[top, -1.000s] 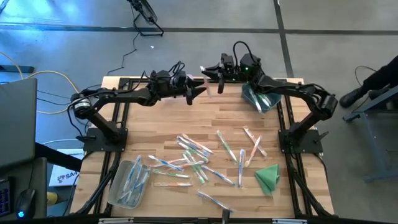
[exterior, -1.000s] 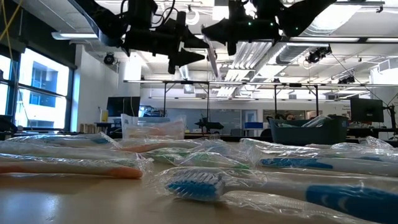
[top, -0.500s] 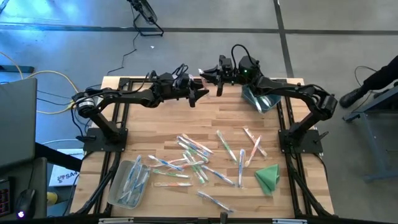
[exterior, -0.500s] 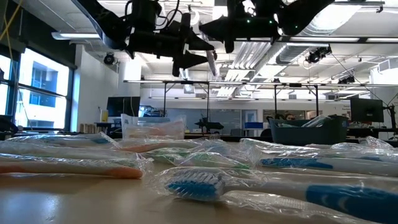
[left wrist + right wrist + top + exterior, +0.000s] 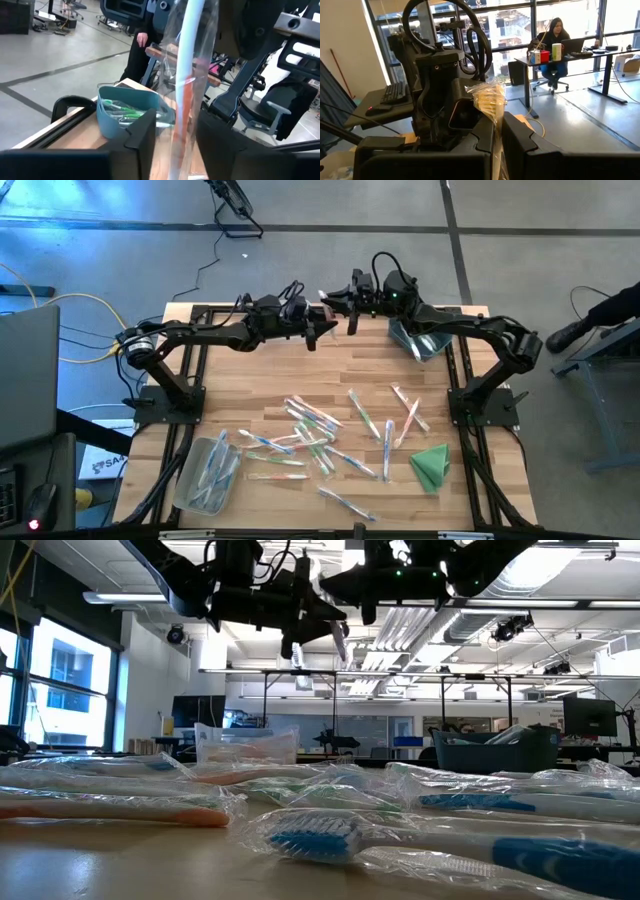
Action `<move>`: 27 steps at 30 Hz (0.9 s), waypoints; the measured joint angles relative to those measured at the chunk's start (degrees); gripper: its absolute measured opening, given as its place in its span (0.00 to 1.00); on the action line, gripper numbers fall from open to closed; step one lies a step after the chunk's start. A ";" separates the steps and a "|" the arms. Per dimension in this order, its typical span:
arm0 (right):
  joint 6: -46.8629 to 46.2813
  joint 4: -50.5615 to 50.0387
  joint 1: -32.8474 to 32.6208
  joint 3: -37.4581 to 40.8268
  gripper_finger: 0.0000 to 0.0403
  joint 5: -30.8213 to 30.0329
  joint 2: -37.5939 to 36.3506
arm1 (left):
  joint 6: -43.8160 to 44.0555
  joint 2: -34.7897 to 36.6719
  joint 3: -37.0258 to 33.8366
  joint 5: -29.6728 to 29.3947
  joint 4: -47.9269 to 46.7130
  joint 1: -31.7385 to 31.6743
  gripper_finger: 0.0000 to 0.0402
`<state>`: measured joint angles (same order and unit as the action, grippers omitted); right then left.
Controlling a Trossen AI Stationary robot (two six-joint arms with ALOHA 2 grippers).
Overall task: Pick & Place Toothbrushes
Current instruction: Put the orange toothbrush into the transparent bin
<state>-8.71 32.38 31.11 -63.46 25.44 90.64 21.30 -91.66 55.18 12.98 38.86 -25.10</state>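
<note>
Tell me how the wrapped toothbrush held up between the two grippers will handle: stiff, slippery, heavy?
The toothbrush stands straight between the left gripper's open fingers, so probably stiff. Its glossy clear wrapper looks slippery and may slide in a pinch. Thin and held by the right gripper alone, it is likely light.

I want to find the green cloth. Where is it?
In the high view, the folded green cloth lies on the table's near right corner, just right of the scattered toothbrushes.

Wooden table (image 5: 240, 395): scattered toothbrushes (image 5: 318, 432), green cloth (image 5: 430, 465), two bins (image 5: 206, 474).
</note>
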 joint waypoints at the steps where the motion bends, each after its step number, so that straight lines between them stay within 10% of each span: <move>1: 0.00 -0.01 -0.02 0.00 0.03 0.01 0.00 | 0.00 0.00 0.00 0.02 -0.01 0.00 0.30; 27: 0.34 -0.44 0.00 0.00 0.03 0.01 0.01 | 0.00 0.00 0.00 0.13 0.03 0.00 0.07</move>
<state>-8.37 31.94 31.11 -63.46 25.45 90.65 21.30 -91.66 55.18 13.10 38.89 -25.10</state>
